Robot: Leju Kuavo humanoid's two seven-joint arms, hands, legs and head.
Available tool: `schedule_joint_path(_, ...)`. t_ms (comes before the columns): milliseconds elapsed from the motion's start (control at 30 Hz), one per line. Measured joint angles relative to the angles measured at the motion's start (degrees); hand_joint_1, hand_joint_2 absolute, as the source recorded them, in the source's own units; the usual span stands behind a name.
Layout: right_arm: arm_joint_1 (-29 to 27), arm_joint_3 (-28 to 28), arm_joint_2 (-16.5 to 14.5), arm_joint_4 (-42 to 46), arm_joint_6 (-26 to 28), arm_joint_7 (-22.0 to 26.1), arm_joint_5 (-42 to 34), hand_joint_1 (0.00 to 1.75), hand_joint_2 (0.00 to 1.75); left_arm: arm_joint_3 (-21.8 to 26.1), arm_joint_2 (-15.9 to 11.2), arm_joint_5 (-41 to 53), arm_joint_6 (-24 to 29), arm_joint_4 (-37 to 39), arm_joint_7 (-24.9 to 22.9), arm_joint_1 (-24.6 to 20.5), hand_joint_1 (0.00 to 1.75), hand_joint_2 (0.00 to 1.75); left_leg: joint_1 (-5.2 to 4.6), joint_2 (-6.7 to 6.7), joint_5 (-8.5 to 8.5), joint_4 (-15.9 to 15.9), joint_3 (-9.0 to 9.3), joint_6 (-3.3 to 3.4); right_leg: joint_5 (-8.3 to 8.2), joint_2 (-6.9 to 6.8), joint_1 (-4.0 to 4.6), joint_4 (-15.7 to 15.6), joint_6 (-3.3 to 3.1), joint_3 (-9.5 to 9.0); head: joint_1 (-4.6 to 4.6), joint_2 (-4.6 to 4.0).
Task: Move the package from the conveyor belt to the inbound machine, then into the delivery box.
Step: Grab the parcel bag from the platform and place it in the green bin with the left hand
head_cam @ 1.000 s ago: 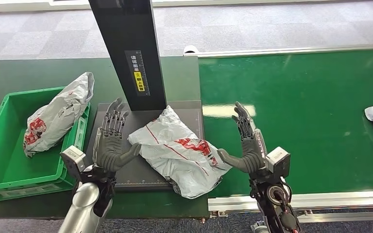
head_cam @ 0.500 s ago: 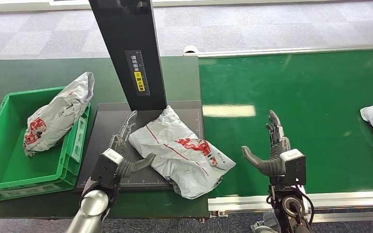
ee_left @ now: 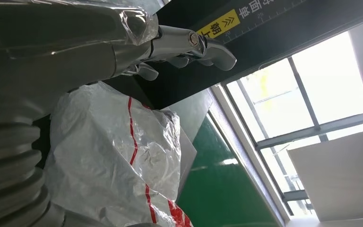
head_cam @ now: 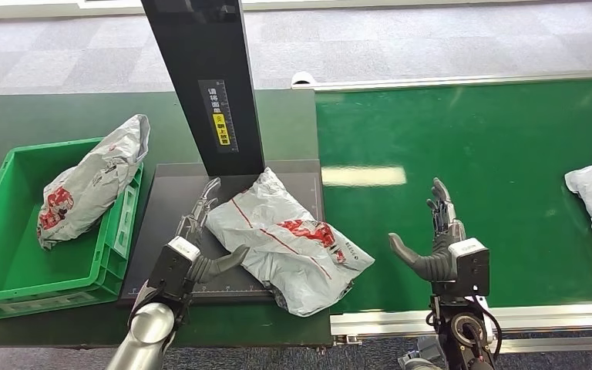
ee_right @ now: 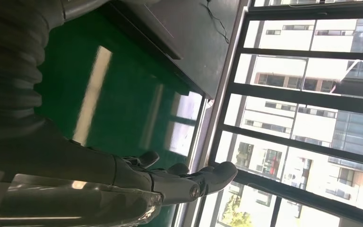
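Evidently the package (head_cam: pixel 285 240) on the inbound machine (head_cam: pixel 177 196) is soft, slippery, probably light. Both the left hand (head_cam: pixel 197 247) and right hand (head_cam: pixel 439 243) are spread, empty; squeezing its long sides seems best.

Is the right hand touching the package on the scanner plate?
Apart. The head view shows green belt between the right hand and the package.

You've got a white package (head_cam: pixel 285 239) with red markings, a bright green belt (head_cam: pixel 493 154), a green box (head_cam: pixel 15 270), and a black machine (head_cam: pixel 200 85).
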State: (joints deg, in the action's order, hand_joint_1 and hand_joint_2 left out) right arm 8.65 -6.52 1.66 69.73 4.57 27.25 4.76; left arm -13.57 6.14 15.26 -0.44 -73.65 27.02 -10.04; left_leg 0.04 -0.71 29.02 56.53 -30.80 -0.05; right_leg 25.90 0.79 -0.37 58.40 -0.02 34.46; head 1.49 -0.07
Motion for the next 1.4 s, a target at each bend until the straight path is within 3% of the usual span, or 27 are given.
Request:
schedule_joint_path(300, 0.0, 0.1, 0.0, 0.0, 0.1, -0.1, 0.2, 0.00, 1.75, 0.0, 0.0, 0.6, 0.3, 0.0, -0.3, 0.0, 0.00, 1.75, 0.00, 0.00, 0.00, 0.0, 0.01, 0.00, 0.00, 0.00, 0.00, 0.0, 0.00, 0.00, 0.00, 0.00)
schedule_joint_path(467, -0.1, 0.5, -0.1, -0.7, 1.2, -4.5, 3.3, 0.00, 1.75, -0.5, 0.0, 10.3, 2.6, 1.3, -5.8, 0.0, 0.00, 1.75, 0.00, 0.00, 0.00, 0.0, 0.01, 0.00, 0.00, 0.00, 0.00, 0.0, 0.00, 0.00, 0.01, -0.01)
schedule_joint_path(633, -0.3, 1.7, -0.6, -2.2, 0.8, -5.2, 4.6, 0.00, 1.75, -1.1, 0.2, 16.0, 4.1, 4.7, -7.9, -0.5, 0.00, 1.75, 0.00, 0.00, 0.00, 0.0, 0.01, 0.00, 0.00, 0.00, 0.00, 0.0, 0.00, 0.01, 0.01, 0.00)
schedule_joint_path(733, -0.5, 2.3, -0.7, -2.4, -0.3, -5.8, 5.5, 0.00, 1.75, -2.5, 0.1, 27.5, 8.5, 8.2, -17.1, -2.4, 0.00, 1.75, 0.00, -0.03, 0.00, 0.0, 0.01, 0.00, 0.00, -0.02, 0.00, 0.0, 0.00, 0.00, 0.01, 0.00)
schedule_joint_path(800, -0.5, 2.6, -1.1, -2.6, -1.7, -6.8, 7.0, 0.00, 1.75, -3.9, 0.0, 36.0, 6.1, 11.8, -23.0, -4.7, 0.00, 1.75, 0.00, -0.03, -0.01, 0.0, 0.01, 0.00, -0.01, -0.03, 0.00, 0.0, -0.01, -0.02, 0.02, 0.00)
schedule_joint_path(900, 0.5, 2.7, -2.3, -3.4, -3.1, -8.3, 9.1, 0.00, 1.75, -5.6, 1.0, 43.1, 0.7, 18.0, -25.5, -9.6, 0.00, 1.75, 0.00, -0.14, -0.03, 0.0, 0.11, 0.01, -0.01, -0.09, -0.01, 0.0, 0.00, -0.23, 0.01, 0.00)
schedule_joint_path(1067, 2.3, 2.7, -3.7, -4.6, -3.2, -8.7, 9.8, 0.00, 1.75, -6.5, 3.2, 45.5, -0.9, 25.0, -25.8, -14.8, 0.00, 1.75, -0.01, -0.30, -0.04, 0.0, 0.40, 0.03, 0.01, -0.28, -0.04, 0.0, 0.02, -0.59, 0.00, 0.00)
schedule_joint_path(1100, 2.4, 2.7, -3.8, -4.7, -3.2, -8.8, 9.8, 0.00, 1.75, -6.5, 3.5, 45.7, -1.1, 26.0, -25.8, -15.4, 0.17, 1.75, -0.01, -0.33, -0.04, 0.0, 0.42, 0.04, 0.01, -0.33, -0.05, 0.0, 0.02, -0.65, -0.01, 0.00)
schedule_joint_path(1200, 2.4, 2.7, -4.0, -5.0, -3.2, -8.8, 9.8, 0.00, 1.75, -6.6, 4.1, 46.1, -1.5, 28.1, -25.6, -16.7, 1.46, 1.75, -0.03, -0.35, -0.04, 0.0, 0.49, 0.06, 0.02, -0.36, -0.07, 0.0, 0.03, -0.77, -0.01, 0.00)
schedule_joint_path(1233, 2.4, 2.7, -4.1, -5.0, -3.2, -8.8, 9.8, 0.00, 1.75, -6.7, 4.3, 46.0, -1.6, 28.5, -25.5, -16.8, 1.73, 1.75, -0.03, -0.35, -0.04, 0.0, 0.50, 0.06, 0.02, -0.36, -0.08, 0.0, 0.04, -0.78, 0.00, 0.00)
schedule_joint_path(1400, 2.4, 2.8, -4.3, -5.1, -3.3, -8.8, 9.9, 0.00, 1.75, -6.5, 4.8, 44.8, -1.5, 29.7, -23.7, -16.9, 1.75, 1.75, -0.03, -0.34, -0.06, 0.0, 0.53, 0.07, 0.00, -0.35, -0.08, 0.0, 0.04, -0.78, 0.00, 0.00)
